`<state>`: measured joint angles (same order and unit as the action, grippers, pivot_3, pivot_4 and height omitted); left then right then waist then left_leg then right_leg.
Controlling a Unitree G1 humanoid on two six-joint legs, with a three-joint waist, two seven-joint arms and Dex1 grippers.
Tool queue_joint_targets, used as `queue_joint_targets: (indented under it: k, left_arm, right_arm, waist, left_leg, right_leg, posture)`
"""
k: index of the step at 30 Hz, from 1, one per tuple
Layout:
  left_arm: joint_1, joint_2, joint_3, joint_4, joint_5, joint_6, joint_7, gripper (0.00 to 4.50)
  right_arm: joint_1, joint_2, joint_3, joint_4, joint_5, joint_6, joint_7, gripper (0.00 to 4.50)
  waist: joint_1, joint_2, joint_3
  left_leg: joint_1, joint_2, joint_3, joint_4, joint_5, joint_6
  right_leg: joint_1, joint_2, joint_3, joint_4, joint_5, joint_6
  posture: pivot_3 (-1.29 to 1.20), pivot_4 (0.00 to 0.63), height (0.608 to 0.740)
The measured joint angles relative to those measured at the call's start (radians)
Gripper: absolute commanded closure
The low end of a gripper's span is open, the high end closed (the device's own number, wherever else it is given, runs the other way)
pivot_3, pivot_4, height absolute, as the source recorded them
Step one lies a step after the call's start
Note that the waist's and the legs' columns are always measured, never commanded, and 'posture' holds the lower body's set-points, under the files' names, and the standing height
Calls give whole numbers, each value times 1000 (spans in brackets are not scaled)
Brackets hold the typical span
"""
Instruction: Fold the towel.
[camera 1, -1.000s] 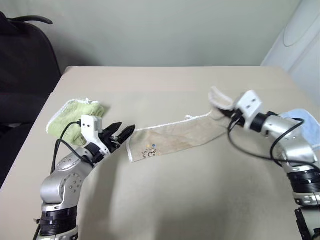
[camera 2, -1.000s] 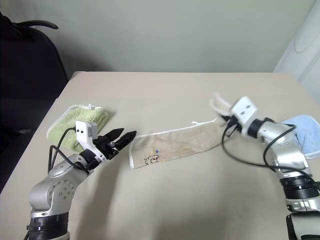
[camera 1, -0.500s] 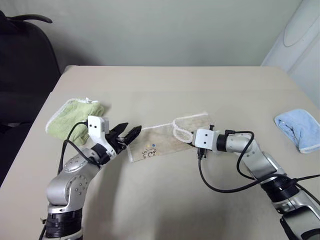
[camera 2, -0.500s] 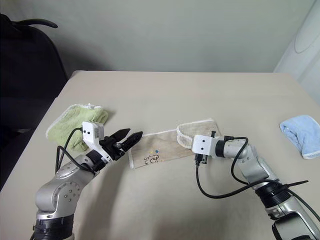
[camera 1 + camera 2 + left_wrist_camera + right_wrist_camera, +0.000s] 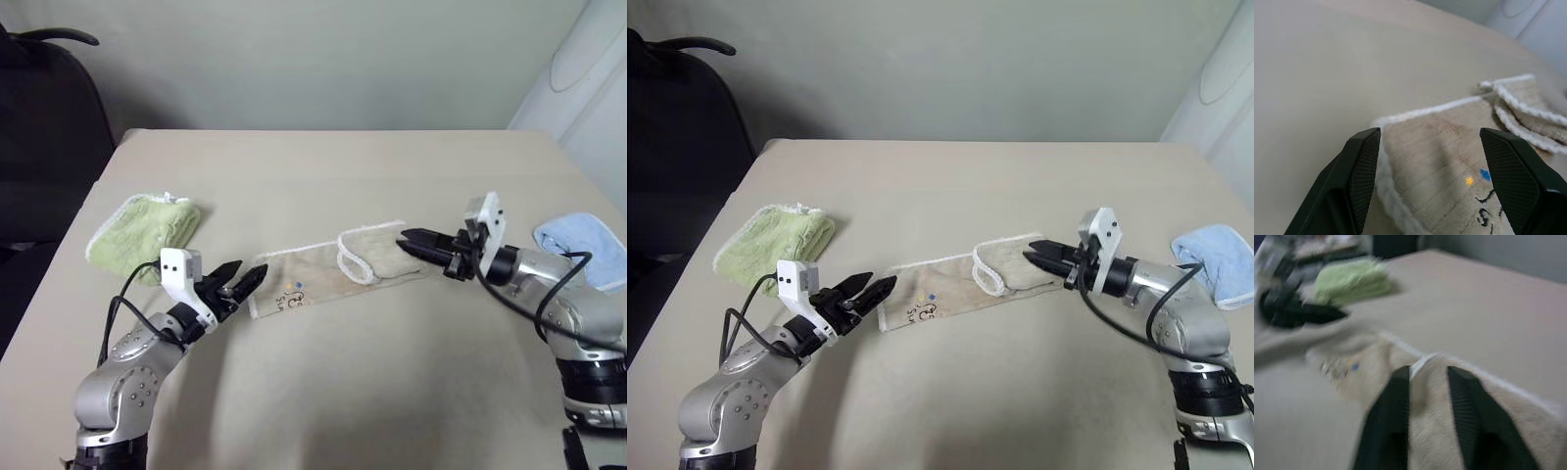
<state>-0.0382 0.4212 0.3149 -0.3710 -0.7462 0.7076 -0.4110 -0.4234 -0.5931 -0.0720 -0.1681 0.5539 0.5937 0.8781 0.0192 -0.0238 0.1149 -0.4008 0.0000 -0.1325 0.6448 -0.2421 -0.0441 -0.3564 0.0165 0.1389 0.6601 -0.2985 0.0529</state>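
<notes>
The beige towel (image 5: 306, 277) with white corded edging lies on the table (image 5: 343, 166), its right end doubled back over the middle as a curled flap (image 5: 364, 252). A small colourful mark (image 5: 1469, 180) shows near its left end. My left gripper (image 5: 247, 273) is open just off the towel's left corner, and the left wrist view shows that corner (image 5: 1400, 122) between its fingers (image 5: 1364, 171) without contact. My right gripper (image 5: 401, 236) points left over the folded right end. Its jaws stand a narrow gap apart with nothing between them, the towel (image 5: 1488, 406) lying below them.
A fluffy lime-green folded towel (image 5: 142, 227) lies at the table's left, close behind my left arm. A light blue folded towel (image 5: 566, 235) lies at the right edge, partly behind my right arm. A dark chair (image 5: 49, 117) stands past the table's left corner.
My right gripper carried the towel's right end leftward over the middle, let it go and drew back to the right. The left gripper drew back slightly from the left corner, still open.
</notes>
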Motion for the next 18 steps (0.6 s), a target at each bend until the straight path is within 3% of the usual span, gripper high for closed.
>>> queue_joint_targets:
  k: [1, 9, 13, 18]
  left_arm:
    - [2, -5, 5, -3, -15, 5, 5, 952]
    - [78, -43, 57, -84, -174, 77, 91, 952]
    - [165, -48, 85, -143, -279, 112, 140, 98]
    - [318, -68, 115, -207, -459, 146, 247, 39]
  right_arm:
    - [-15, 16, 11, 34, -11, 0, -10, 4490]
    - [-83, 169, 182, 470, -239, -221, -48, 4490]
    - [-110, 197, 181, 545, -265, -296, -43, 4500]
    - [-116, 234, 148, 563, -262, -316, -44, 4500]
  waist:
    - [-1, 0, 0]
    - [-1, 2, 0]
    - [-9, 0, -1]
    - [-10, 1, 0]
  left_leg:
    - [0, 0, 0, 0, 0, 0]
    - [1, 0, 0, -1, -1, 1]
    - [2, 0, 0, 0, -1, 2]
    - [2, 0, 0, 0, -1, 1]
  right_leg:
    - [0, 0, 0, 0, 0, 0]
    - [-1, -1, -1, 2, 0, 0]
    - [2, -1, -2, 1, 0, 0]
    - [2, -1, -2, 2, -1, -2]
  posture:
    - [0, 150, 740]
    - [0, 150, 740]
    - [0, 150, 740]
    - [0, 150, 740]
